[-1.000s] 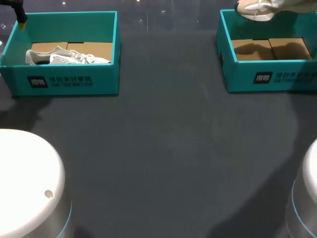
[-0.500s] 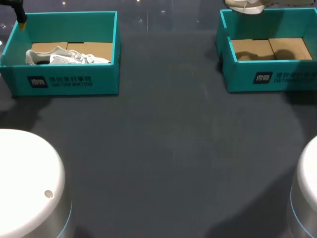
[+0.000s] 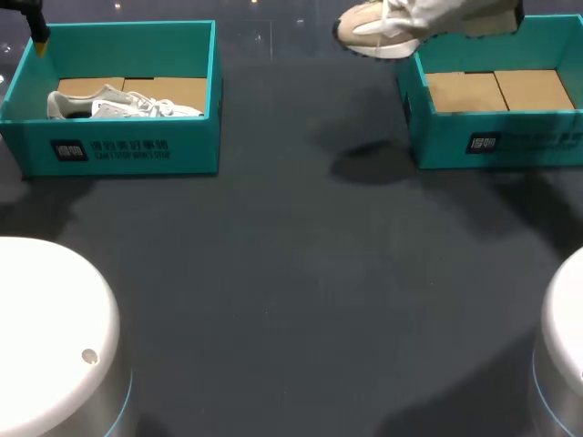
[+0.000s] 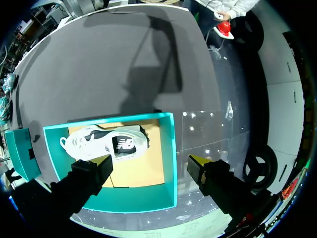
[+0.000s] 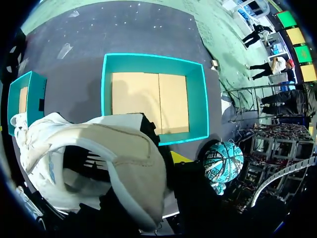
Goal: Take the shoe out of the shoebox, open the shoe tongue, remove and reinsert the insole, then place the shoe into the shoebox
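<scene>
On the dark table point(image 3: 291, 273), the left shoebox point(image 3: 118, 150) sits upper left with a white shoe point(image 3: 123, 105) inside. The right shoebox point(image 3: 496, 141) sits upper right (only its cardboard floor shows). A beige shoe point(image 3: 383, 32) hangs at the top, just left of that box, clamped at its collar by the right gripper point(image 5: 166, 156). The left gripper point(image 4: 151, 163) is spread wide above the left shoebox, holding nothing.

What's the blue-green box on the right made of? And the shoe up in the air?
The right shoebox looks like cardboard: matte teal walls, thin edges and plain brown flaps inside. The beige shoe looks like soft fabric or suede, with stitched seams and a pale, rubbery-looking sole. It's hard to be sure which.
</scene>
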Tool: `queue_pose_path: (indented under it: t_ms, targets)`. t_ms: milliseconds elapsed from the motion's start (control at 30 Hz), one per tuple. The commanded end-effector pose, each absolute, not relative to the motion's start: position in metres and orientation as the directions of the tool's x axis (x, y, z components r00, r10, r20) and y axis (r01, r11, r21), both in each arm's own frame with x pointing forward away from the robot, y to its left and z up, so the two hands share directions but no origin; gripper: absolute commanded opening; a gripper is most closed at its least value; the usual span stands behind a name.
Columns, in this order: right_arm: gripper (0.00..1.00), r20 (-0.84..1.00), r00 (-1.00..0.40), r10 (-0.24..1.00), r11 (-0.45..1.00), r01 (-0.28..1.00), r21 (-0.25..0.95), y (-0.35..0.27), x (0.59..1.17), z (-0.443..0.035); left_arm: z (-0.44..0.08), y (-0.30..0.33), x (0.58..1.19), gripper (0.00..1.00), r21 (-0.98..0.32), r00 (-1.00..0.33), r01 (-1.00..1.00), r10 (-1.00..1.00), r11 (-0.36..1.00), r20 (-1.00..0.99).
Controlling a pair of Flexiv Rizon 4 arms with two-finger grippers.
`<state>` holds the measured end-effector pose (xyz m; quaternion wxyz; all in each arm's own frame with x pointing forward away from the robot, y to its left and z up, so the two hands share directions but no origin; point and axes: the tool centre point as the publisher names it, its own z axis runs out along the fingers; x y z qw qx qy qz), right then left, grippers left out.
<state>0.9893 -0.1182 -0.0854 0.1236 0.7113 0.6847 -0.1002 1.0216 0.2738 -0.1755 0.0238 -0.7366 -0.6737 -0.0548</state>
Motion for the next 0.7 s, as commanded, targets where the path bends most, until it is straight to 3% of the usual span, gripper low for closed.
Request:
queue_pose_path:
  t_ms: [33, 433, 700]
  targets:
    - [0.0, -0.359, 0.073, 0.931, 0.003, 0.978, 0.207, -0.074, 0.924, -0.09, -0.175, 0.274, 1.021, 1.0, 0.041, 0.087, 0.995, 0.99, -0.092, 0.114]
    - [0.0, -0.329, 0.109, 0.938, -0.048, 0.981, 0.188, 0.026, 0.867, -0.106, -0.175, 0.274, 1.021, 1.0, 0.041, 0.087, 0.995, 0.99, -0.092, 0.114]
    - [0.0, -0.329, 0.109, 0.938, -0.048, 0.981, 0.188, 0.026, 0.867, -0.106, -0.175, 0.274, 1.021, 1.0, 0.041, 0.087, 0.995, 0.99, -0.092, 0.114]
